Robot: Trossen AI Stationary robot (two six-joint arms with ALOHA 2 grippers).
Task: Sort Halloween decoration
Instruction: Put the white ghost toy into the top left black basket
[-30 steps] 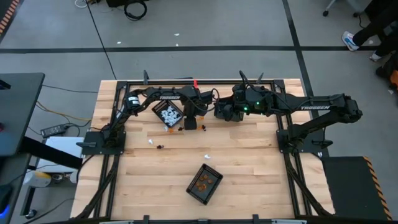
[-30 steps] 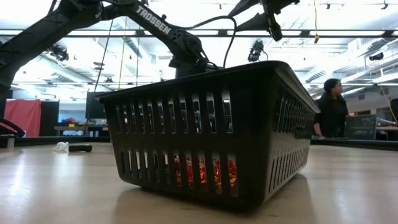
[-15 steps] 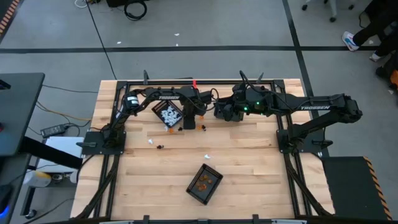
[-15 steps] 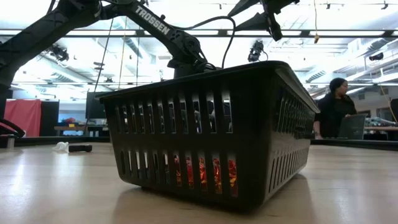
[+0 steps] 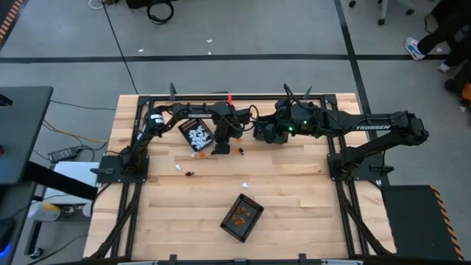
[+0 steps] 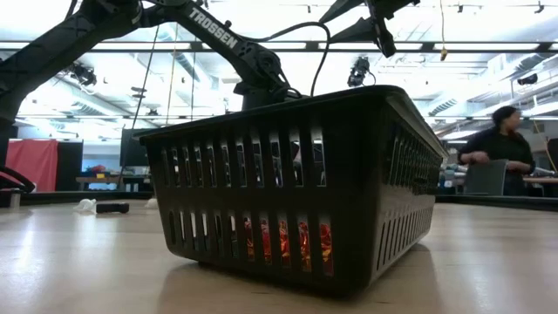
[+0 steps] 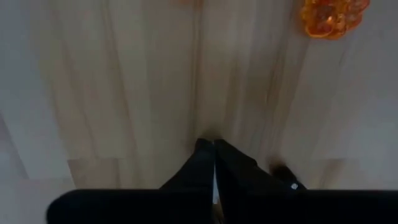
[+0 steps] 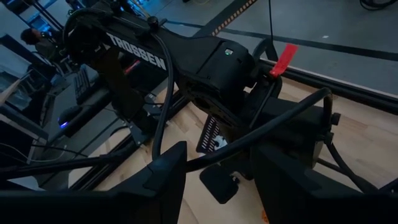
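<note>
A light wooden table framed by black rails is seen from above, on a grey floor. At the far left part, a black mesh basket filled with white trinkets is placed. In front of it, a white trinket and a small black one are lying loose on the wood. Just beside the basket, the left gripper is lowered to the table; in the left wrist view its fingers are pressed together, with nothing seen between them, and an orange trinket is lying near. Another basket, holding orange pieces, is set near the front edge. The right gripper is held at the far middle, and its jaws are seen apart.
</note>
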